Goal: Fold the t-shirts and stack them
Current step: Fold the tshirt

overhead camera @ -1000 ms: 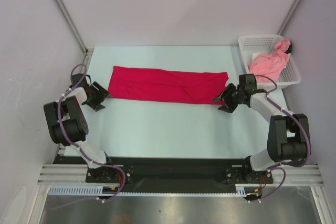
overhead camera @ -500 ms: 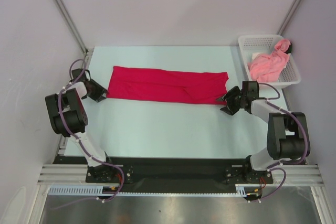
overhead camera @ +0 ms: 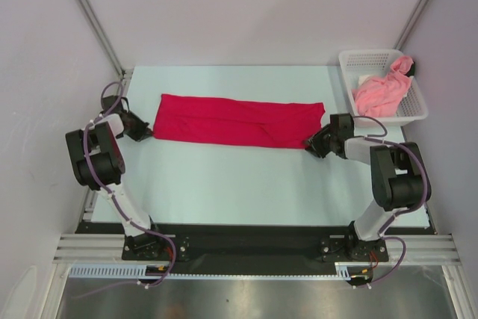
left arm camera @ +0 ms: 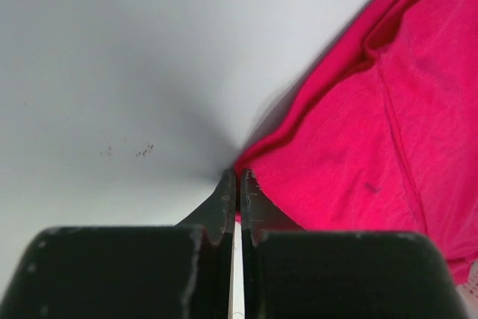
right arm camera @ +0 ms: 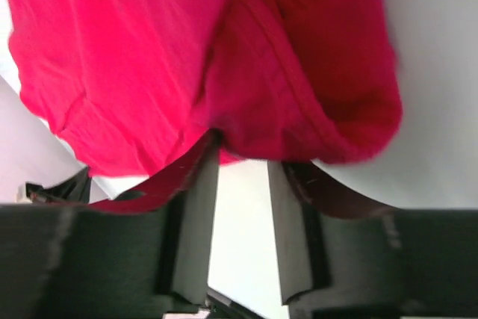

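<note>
The crimson red t-shirt point(overhead camera: 239, 121) lies flat on the table as a long folded strip. My left gripper point(overhead camera: 149, 131) sits low at its left near corner. In the left wrist view that gripper point(left arm camera: 238, 177) is shut, with a sliver of the red t-shirt point(left arm camera: 358, 162) pinched between its tips. My right gripper point(overhead camera: 310, 143) is at the strip's right near corner. In the right wrist view its jaws point(right arm camera: 243, 156) stand apart, and the hem of the red t-shirt point(right arm camera: 187, 50) drapes over both fingertips. The salmon pink t-shirt point(overhead camera: 382, 91) lies crumpled in the basket.
A white mesh basket point(overhead camera: 347, 57) stands at the table's back right corner, close behind the right arm. Pale table top point(overhead camera: 246, 177) stretches between the red shirt and the arm bases. Enclosure walls stand close on both sides.
The left gripper slid up to the shirt's left corner and shut on it. The right gripper moved in onto the right corner and its jaws narrowed.
</note>
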